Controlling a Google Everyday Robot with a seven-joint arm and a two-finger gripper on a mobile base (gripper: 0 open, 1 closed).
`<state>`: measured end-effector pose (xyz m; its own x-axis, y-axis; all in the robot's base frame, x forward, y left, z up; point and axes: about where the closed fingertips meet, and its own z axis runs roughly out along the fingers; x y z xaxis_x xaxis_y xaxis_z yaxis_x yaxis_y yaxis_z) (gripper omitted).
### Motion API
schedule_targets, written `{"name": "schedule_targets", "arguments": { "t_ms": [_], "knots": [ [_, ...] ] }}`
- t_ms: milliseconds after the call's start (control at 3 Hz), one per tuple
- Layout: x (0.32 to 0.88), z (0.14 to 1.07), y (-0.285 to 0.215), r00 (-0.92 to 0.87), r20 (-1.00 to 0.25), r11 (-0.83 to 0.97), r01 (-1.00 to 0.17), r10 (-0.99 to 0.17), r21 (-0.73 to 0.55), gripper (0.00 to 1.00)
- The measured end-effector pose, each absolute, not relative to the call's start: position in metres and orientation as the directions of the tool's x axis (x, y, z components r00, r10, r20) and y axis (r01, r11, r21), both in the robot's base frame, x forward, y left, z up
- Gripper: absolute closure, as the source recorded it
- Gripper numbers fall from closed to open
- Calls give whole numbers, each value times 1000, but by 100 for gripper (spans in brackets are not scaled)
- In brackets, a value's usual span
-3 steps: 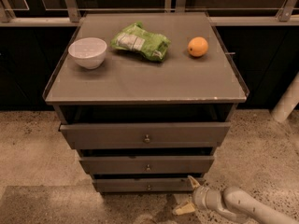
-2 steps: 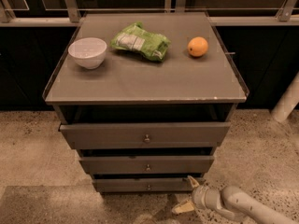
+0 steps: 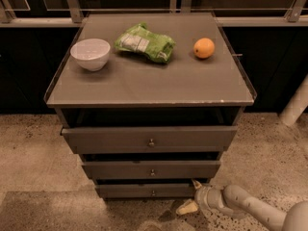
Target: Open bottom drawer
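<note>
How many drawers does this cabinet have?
3, stacked under the tabletop: the top drawer, the middle drawer below it, and the bottom drawer lowest, with the hand at its right end. None seems hidden.

The gripper [image 3: 190, 196] is seen low in the view, right of centre, and is pointed to the left. Its two fingers are held spread apart. The upper finger [image 3: 196, 183] is angled up from the claw's middle, and the pale yellow lower finger [image 3: 186, 207] is angled down and to the left of it. Directly to the right of the claw, the rounded grey wrist [image 3: 211, 198] is joined. Behind it, the arm [image 3: 255, 207] is stretched rightward and slightly downward from the claw until it is cut off at the bottom right corner.
</note>
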<state>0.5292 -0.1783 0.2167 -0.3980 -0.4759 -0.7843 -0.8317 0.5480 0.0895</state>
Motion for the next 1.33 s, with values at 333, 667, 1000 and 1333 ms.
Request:
{"name": "schedule_targets", "arguments": {
  "t_ms": [333,667,1000,1333],
  "knots": [
    [572,211,-190,-382,-772,558,-829,-508,43,0],
    [574,211,-191,-381,-772,559,-828,-508,40,0],
    [569,200,-185,-405,-767,559,-826,-497,74,0],
    [564,189,-182,-429,-757,561,-822,-494,99,0]
  ]
}}
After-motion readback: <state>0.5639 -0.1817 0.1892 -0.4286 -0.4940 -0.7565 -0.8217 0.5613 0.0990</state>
